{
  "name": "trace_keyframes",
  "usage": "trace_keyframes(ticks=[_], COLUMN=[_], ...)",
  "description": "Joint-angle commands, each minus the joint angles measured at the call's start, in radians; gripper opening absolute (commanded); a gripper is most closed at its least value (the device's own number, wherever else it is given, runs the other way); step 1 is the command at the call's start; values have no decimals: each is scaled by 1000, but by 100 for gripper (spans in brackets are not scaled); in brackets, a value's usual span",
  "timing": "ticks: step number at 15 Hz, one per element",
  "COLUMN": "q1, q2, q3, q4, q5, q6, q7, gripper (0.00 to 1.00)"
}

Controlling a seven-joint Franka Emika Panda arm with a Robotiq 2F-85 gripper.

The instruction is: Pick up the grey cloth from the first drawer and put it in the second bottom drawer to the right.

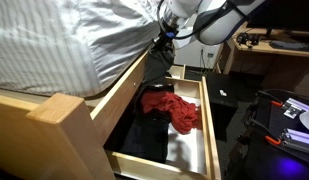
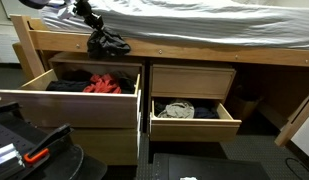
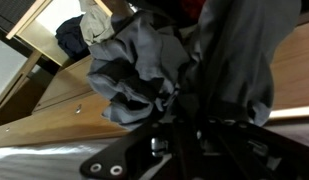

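My gripper [image 2: 96,27] is shut on the grey cloth [image 2: 108,43] and holds it in the air in front of the mattress edge, above the open left drawer [image 2: 64,108]. In an exterior view the cloth [image 1: 160,57] hangs below the gripper [image 1: 166,38], over the far end of that drawer [image 1: 210,120]. In the wrist view the bunched grey cloth [image 3: 144,60] fills most of the picture, and the fingers show at the bottom. The open right drawer [image 2: 194,126] holds a pale cloth [image 2: 176,110] and dark clothes, and it shows far off in the wrist view [image 3: 54,25].
The left drawer holds a red cloth [image 2: 104,83] [image 1: 174,108] and black clothes [image 1: 149,135]. The mattress with striped sheet [image 1: 64,40] overhangs the wooden bed frame [image 2: 224,52]. A closed upper drawer front [image 2: 192,80] sits above the right drawer. Dark equipment [image 2: 34,150] stands in the foreground.
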Motion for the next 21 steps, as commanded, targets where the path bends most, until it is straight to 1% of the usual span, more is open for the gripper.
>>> trace_keyframes(ticks=[1, 3, 4, 6, 8, 10, 12, 14, 15, 17, 18, 19, 20, 21], q1=[233, 325, 360, 403, 429, 423, 388, 314, 216, 150, 104, 72, 34, 1], q2=[85, 139, 158, 162, 147, 115, 47, -42, -78, -146, -182, -209, -243, -269], q3=[-271, -384, -424, -485, -538, -575, -610, -620, -590, -617, -613, -617, -627, -616], q4=[-81, -142, -175, -261, -366, -466, -552, -618, -564, -586, -582, -569, -558, -544], q5=[38, 103, 141, 212, 282, 341, 392, 431, 425, 424, 423, 426, 347, 328], q6=[5, -7, -26, -45, -35, 16, 114, 255, 281, 381, 433, 457, 496, 517], q7=[119, 153, 162, 153, 131, 95, 33, -43, -78, -158, -196, -230, -208, -226], gripper=[2, 2, 2, 2, 2, 2, 2, 2, 2, 2, 2, 2, 2, 2])
